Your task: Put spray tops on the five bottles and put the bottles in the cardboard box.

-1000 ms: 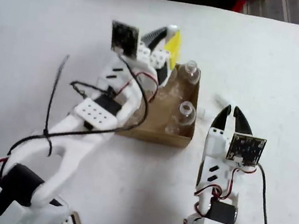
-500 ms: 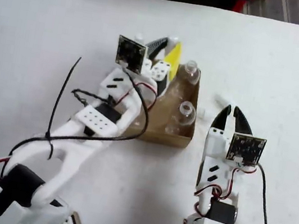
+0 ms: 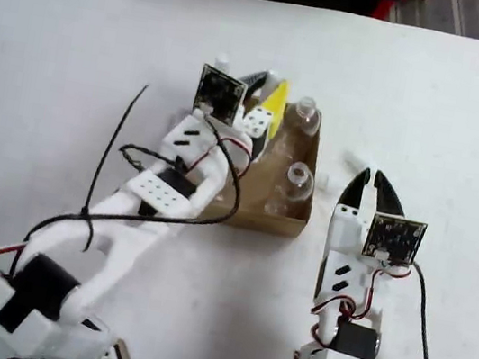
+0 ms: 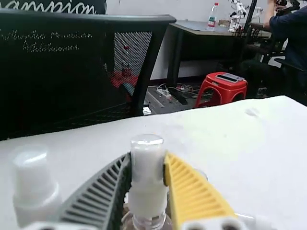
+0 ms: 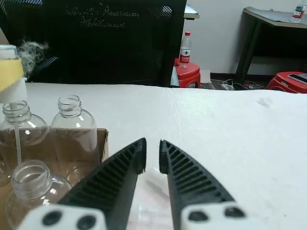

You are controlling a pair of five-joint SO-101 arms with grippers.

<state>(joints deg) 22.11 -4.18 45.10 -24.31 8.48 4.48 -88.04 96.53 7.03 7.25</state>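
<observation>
My left gripper [image 3: 266, 84] is over the far end of the cardboard box [image 3: 242, 217], shut on a white spray top [image 4: 146, 172] between its grey and yellow fingers. In the right wrist view the top's thin tube [image 5: 17, 139] hangs down into an open clear bottle [image 5: 21, 132]. Two more uncapped bottles [image 3: 305, 113] [image 3: 300, 179] stand in the box along its right side. My right gripper [image 3: 372, 175] rests on the table just right of the box, its black fingers [image 5: 120, 177] slightly open with nothing between them.
Another white spray top [image 4: 29, 184] stands close beside the left gripper, at the box's far end [image 3: 222, 64]. A small pale piece [image 3: 352, 162] lies on the table just beyond the right gripper. White table lies open on both sides.
The left arm's wrist has shifted to the right over the box, carrying the spray top. The right arm has kept still.
</observation>
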